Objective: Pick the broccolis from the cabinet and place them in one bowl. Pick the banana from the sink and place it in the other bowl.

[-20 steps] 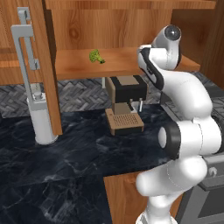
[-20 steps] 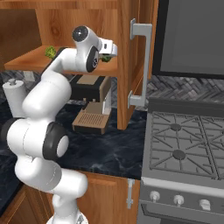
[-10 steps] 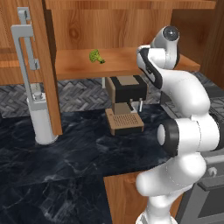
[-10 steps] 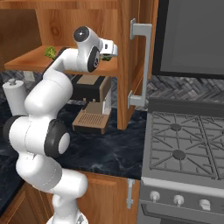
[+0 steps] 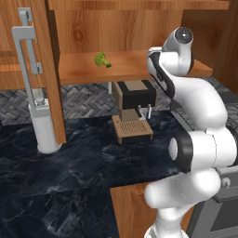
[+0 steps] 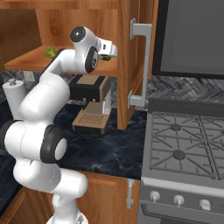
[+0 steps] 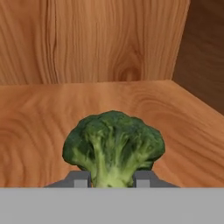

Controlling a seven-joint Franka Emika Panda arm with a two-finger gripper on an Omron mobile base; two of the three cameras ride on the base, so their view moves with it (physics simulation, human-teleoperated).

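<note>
Partly hidden broccoli (image 7: 113, 144) stem between fingertips (image 7: 79, 180)

Even, soft rendered light, with sharp pictures throughout.

We see bright, diffuse light with no glare. The cabinet (image 5: 135, 28) shelf casts a dim band on the patterned wall beneath it, and the cabinet's right inner wall sits in shade in our hand view. The black counter (image 5: 69, 176) shows faint pale sheen, not hotspots. The broccoli (image 7: 113, 146) up close looks crisp, though slightly blocky at its edges. We find no lens bending.
</note>
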